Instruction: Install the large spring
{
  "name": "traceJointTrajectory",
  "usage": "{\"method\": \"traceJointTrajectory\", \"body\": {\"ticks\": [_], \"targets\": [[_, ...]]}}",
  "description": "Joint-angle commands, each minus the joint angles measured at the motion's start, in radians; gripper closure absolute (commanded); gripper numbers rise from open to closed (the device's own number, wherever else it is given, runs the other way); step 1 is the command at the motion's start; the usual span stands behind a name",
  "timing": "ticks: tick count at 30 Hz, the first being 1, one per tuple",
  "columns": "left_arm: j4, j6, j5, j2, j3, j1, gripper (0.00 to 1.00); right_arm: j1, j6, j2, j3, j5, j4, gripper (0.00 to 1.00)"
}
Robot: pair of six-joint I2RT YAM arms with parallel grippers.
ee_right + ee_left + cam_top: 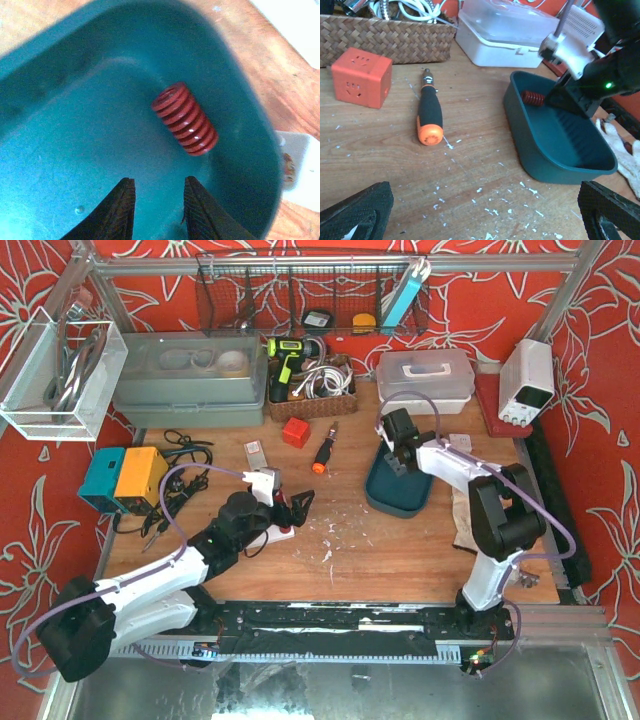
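Note:
The large spring (185,119), a short red coil, lies on its side on the floor of a teal tray (60,125), close to one wall. My right gripper (159,187) reaches down into that tray. Its two dark fingers stand a narrow gap apart with nothing between them, and the spring lies just beyond the fingertips. From the left wrist view the spring (532,97) shows beside the right gripper (555,97) inside the tray (535,150). My left gripper (485,210) hovers wide open and empty over bare wood left of the tray, above a small white and red part (280,530).
An orange-and-black screwdriver (429,117) and an orange cube (361,76) lie on the wood left of the tray. Behind them stand a wicker basket (385,40) and a white lidded box (505,37). A white glove (625,150) lies right of the tray. White flecks dot the table.

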Motion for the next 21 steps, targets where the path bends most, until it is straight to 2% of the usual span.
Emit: {"method": "traceJointTrajectory", "body": {"ticks": [1, 8, 21], "targets": [[0.051, -0.025, 0.030, 0.001, -0.004, -0.004, 0.00, -0.018, -0.210, 0.059, 0.035, 0.017, -0.038, 0.68], [0.014, -0.020, 0.003, -0.007, 0.013, -0.004, 0.00, -0.067, -0.314, 0.126, 0.058, 0.051, 0.027, 0.66], [0.011, -0.017, -0.024, -0.021, 0.007, -0.004, 0.00, -0.096, -0.349, 0.216, 0.116, 0.034, 0.042, 0.59]]}}
